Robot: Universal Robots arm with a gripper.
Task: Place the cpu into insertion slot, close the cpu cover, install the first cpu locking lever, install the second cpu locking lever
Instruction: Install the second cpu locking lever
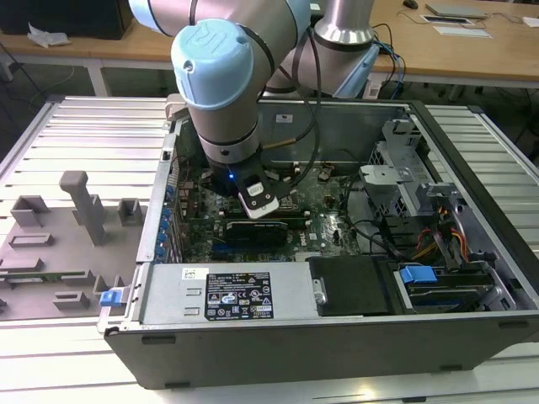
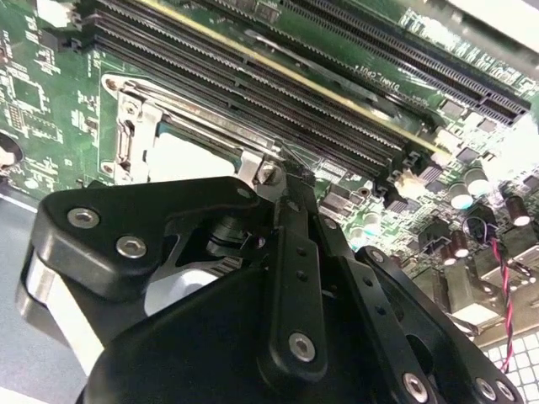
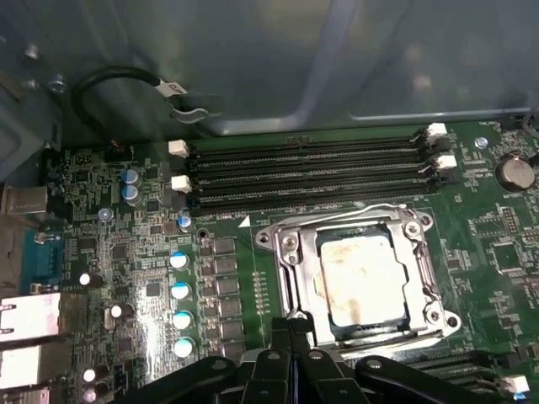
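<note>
The cpu [image 3: 360, 278], silvery with pale smears on top, lies seated in the insertion slot [image 3: 282, 241] on the green motherboard. The cpu cover [image 3: 307, 282], a silver frame, lies flat around it, and thin lever rods run along the socket's sides. My gripper [image 3: 290, 330] is shut, its black fingertips pressed together right at one edge of the socket. In the second wrist view the gripper [image 2: 278, 181] hangs at the socket's corner, next to the cpu [image 2: 189, 156]. In the exterior view the gripper [image 1: 259, 206] reaches down into the open computer case.
Long black memory slots [image 3: 312, 168] run beside the socket, below the grey case wall [image 3: 337, 67] and a black cable loop [image 3: 109, 84]. Blue-topped capacitors [image 3: 178, 290] stand nearby. The power supply [image 1: 227, 295] and drive bays [image 1: 421, 278] border the board. A grey fixture tray [image 1: 67, 227] sits at the exterior view's left.
</note>
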